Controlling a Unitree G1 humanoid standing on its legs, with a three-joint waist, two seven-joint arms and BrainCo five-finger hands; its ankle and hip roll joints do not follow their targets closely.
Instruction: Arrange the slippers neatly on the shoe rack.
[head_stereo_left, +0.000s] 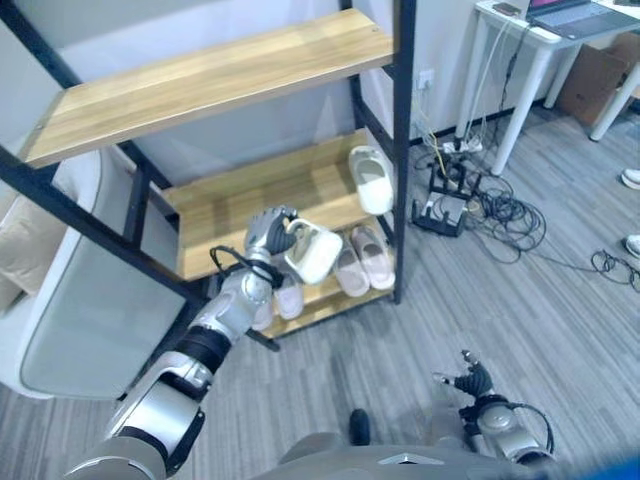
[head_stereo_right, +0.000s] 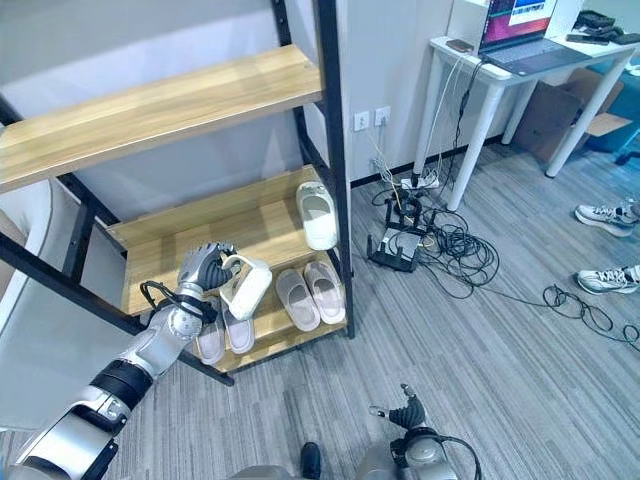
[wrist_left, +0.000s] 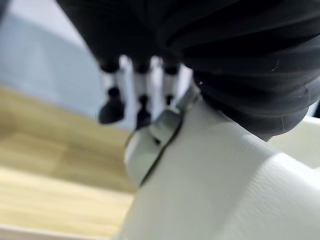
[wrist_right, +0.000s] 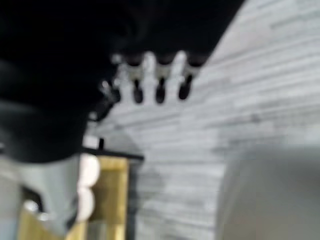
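My left hand (head_stereo_left: 268, 235) is shut on a white slipper (head_stereo_left: 315, 252) and holds it in the air at the front edge of the shoe rack's middle shelf (head_stereo_left: 250, 200). In the left wrist view the slipper (wrist_left: 215, 185) lies against the palm, with the fingers (wrist_left: 142, 107) curled past it. A second white slipper (head_stereo_left: 372, 180) lies at the right end of that shelf. Two pairs sit on the bottom shelf, one pair (head_stereo_left: 365, 262) to the right and one pair (head_stereo_left: 280, 300) below my hand. My right hand (head_stereo_left: 470, 382) hangs low over the floor, open and holding nothing.
The rack's black post (head_stereo_left: 403, 150) stands at its front right corner. A pale armchair (head_stereo_left: 60, 300) sits left of the rack. Cables and a router (head_stereo_left: 445, 200) lie on the floor by a white table (head_stereo_right: 500, 70). A person's shoes (head_stereo_right: 600, 215) are at the far right.
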